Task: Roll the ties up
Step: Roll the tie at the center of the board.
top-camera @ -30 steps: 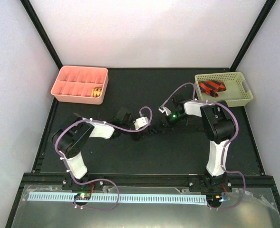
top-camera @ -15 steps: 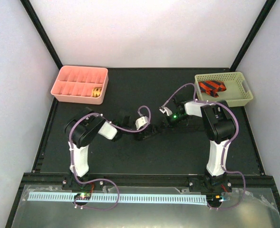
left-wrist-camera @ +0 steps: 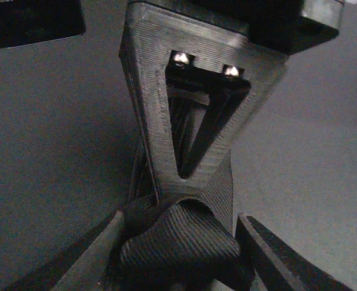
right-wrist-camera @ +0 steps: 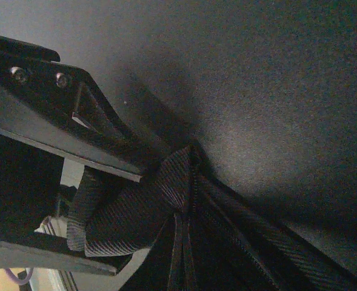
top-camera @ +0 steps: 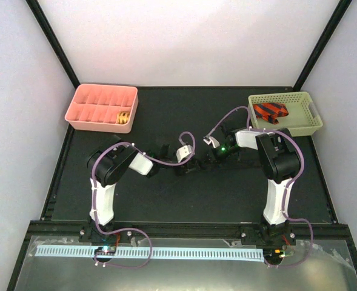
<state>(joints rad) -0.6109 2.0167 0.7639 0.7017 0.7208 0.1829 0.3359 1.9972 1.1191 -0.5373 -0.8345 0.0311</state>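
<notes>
A black tie [top-camera: 197, 163] lies on the black mat at mid-table and is hard to make out from above. My left gripper [top-camera: 188, 168] has its jaws on either side of the tie's rolled end [left-wrist-camera: 178, 245]; the gripper [left-wrist-camera: 180, 219] is closed on that roll. My right gripper [top-camera: 207, 159] meets it from the right. In the right wrist view the right gripper [right-wrist-camera: 126, 221] is shut on a folded part of the tie [right-wrist-camera: 136, 212]. One of its fingers [left-wrist-camera: 196, 103] shows in the left wrist view just beyond the roll.
A pink divided tray [top-camera: 81, 121] stands at the back left with a yellow rolled tie [top-camera: 124, 118] in one compartment. A pale green basket [top-camera: 302, 124] at the back right holds a red-and-black striped tie [top-camera: 270, 111].
My left arm has swung in and its gripper has moved right, closer to the right gripper. The right gripper has stayed in place.
</notes>
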